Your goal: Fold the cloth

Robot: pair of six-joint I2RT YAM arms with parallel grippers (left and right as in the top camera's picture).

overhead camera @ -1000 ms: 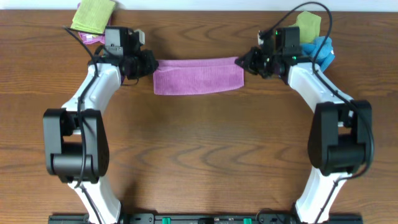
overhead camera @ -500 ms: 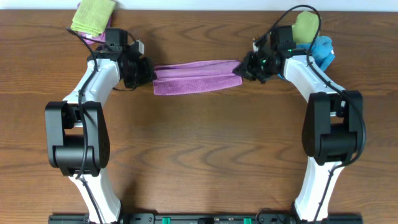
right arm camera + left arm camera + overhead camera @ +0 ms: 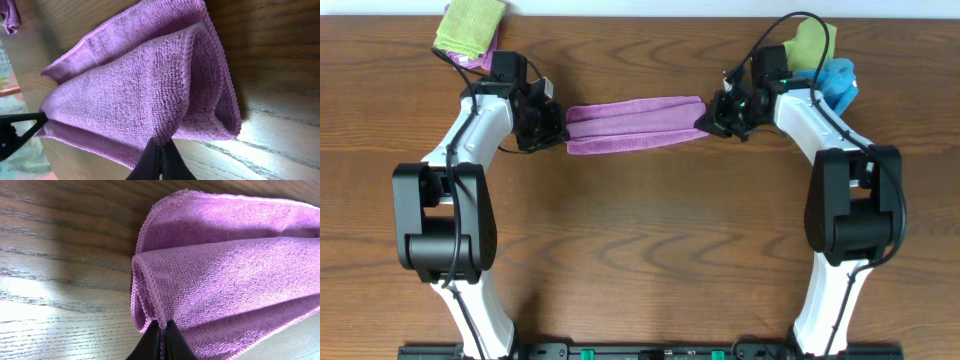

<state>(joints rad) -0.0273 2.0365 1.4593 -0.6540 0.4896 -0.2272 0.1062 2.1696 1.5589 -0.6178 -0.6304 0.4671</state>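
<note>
- Cloth, overhead: a narrow doubled band at the table's 12 o'clock, strung between the arms. One fold looks done, with more to go.
- Left wrist: left gripper, at 6 o'clock, pinches its hemmed edge.
- Right wrist: right gripper, at 6 o'clock, is clamped likewise on the other end.

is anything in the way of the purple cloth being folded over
Nothing visible. The left gripper and right gripper each pinch an end of the mauve-purple microfibre cloth, and the wooden table along its long edges is bare.
</note>
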